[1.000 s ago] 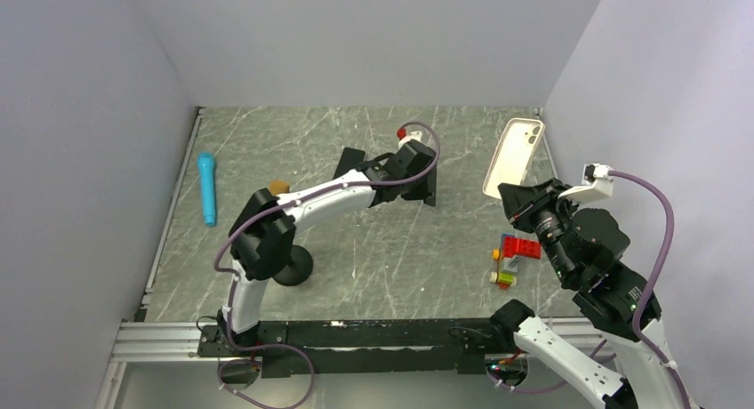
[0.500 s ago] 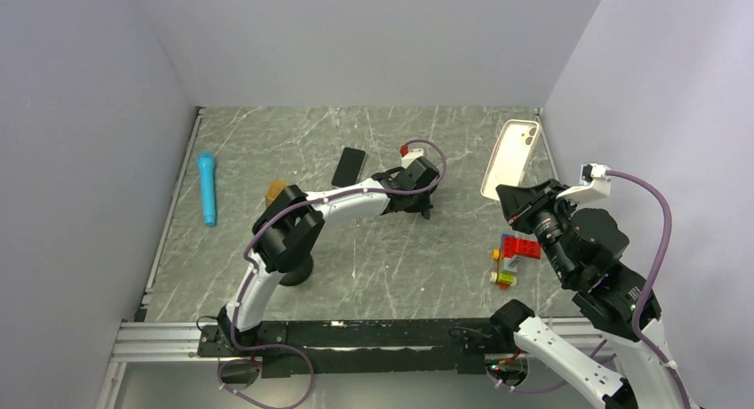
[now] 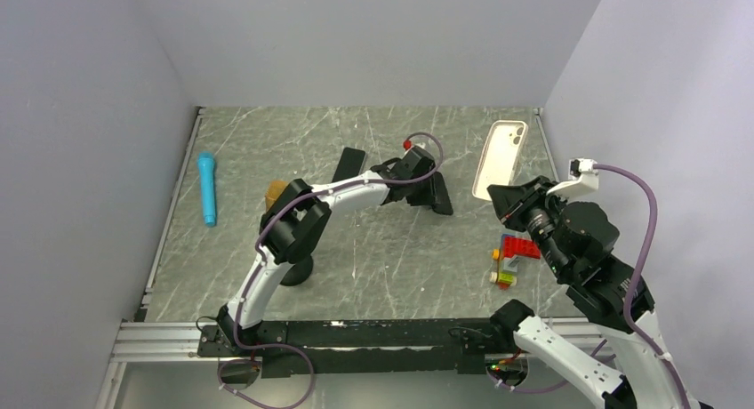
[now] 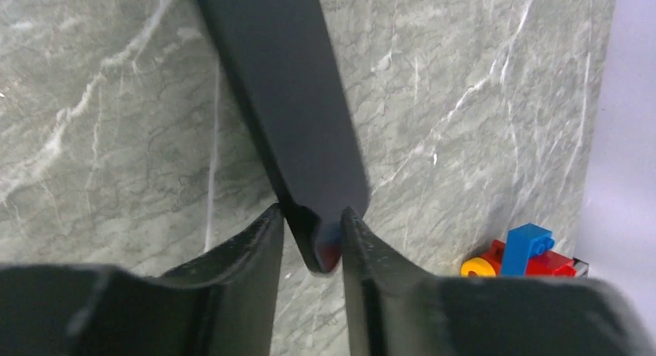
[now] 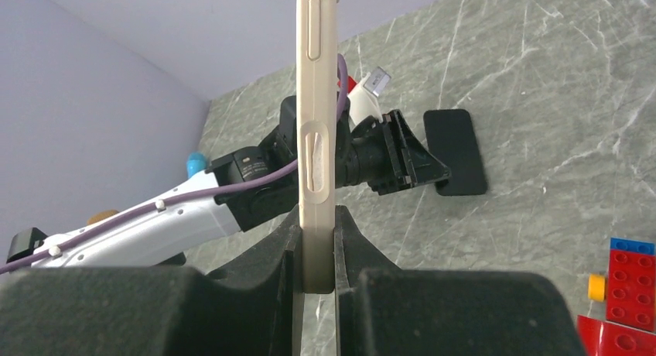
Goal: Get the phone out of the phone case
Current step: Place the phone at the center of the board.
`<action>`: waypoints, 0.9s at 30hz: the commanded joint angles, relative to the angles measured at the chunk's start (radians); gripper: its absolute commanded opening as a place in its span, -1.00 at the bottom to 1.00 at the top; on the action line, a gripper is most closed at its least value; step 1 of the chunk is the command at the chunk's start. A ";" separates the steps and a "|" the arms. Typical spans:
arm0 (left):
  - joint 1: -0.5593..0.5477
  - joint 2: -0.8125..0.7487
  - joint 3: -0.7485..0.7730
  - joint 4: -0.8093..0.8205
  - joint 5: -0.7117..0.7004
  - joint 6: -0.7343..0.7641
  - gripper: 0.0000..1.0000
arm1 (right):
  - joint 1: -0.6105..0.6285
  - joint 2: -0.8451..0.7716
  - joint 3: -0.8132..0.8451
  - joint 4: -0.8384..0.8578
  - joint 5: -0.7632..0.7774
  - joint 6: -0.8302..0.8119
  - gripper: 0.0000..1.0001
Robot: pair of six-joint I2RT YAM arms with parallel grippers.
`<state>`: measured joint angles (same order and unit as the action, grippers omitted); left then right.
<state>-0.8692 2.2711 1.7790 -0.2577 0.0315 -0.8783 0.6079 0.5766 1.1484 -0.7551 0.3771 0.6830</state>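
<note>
Your left tool (image 4: 312, 213), now opening to let go of one end of the black phone (image 3: 438, 194), has swung it low over the desk (image 3: 267, 135) while your right tool (image 5: 316, 217) keeps the empty phone case (image 3: 500, 158) pinched upright, so they sit well apart and the extraction looks done.

Desk (image 3: 373, 258): stone-look slab, grey-green with white veining, smooth, low sheen. Phone (image 4: 294, 100): dark flat body, smooth, satin face. Phone case (image 5: 317, 139): cream moulded plastic or rubber, cannot tell which; matt, smooth, raised button covers. Left fingers (image 4: 240, 271) and right fingers (image 5: 263, 271): black plastic, matt, finely grained. Toy bricks (image 3: 516, 249): hard glossy plastic, red, blue, yellow. Blue cylinder (image 3: 206, 188): smooth plastic, slight shine. Arm shell (image 3: 342, 191): white plastic, semi-gloss. Cable (image 3: 645, 240): purple sheath, smooth. Rail (image 3: 169, 340): bare brushed metal. Walls (image 3: 356, 36): pale, matt, even.
</note>
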 commanded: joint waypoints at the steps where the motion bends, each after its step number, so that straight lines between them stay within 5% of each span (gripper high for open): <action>1: -0.007 -0.029 0.035 0.020 0.014 0.018 -0.13 | -0.001 0.022 0.000 0.052 -0.028 -0.003 -1.00; 8: -0.008 -0.159 -0.006 -0.016 -0.028 0.090 0.54 | -0.001 0.050 0.006 -0.013 -0.039 -0.012 -1.00; 16: -0.008 -0.450 -0.129 -0.034 0.017 0.194 0.95 | 0.000 0.112 0.004 -0.198 -0.114 -0.047 -1.00; 20: -0.006 -0.606 -0.138 -0.053 0.130 0.241 0.99 | 0.000 0.139 -0.069 -0.233 -0.213 -0.057 -1.00; 27: 0.042 -0.949 -0.242 -0.080 0.114 0.356 0.99 | 0.001 0.253 -0.180 -0.247 -0.368 -0.088 -1.00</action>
<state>-0.8658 1.4784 1.5925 -0.3199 0.1341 -0.6178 0.6083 0.7841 1.0084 -0.9730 0.1188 0.6273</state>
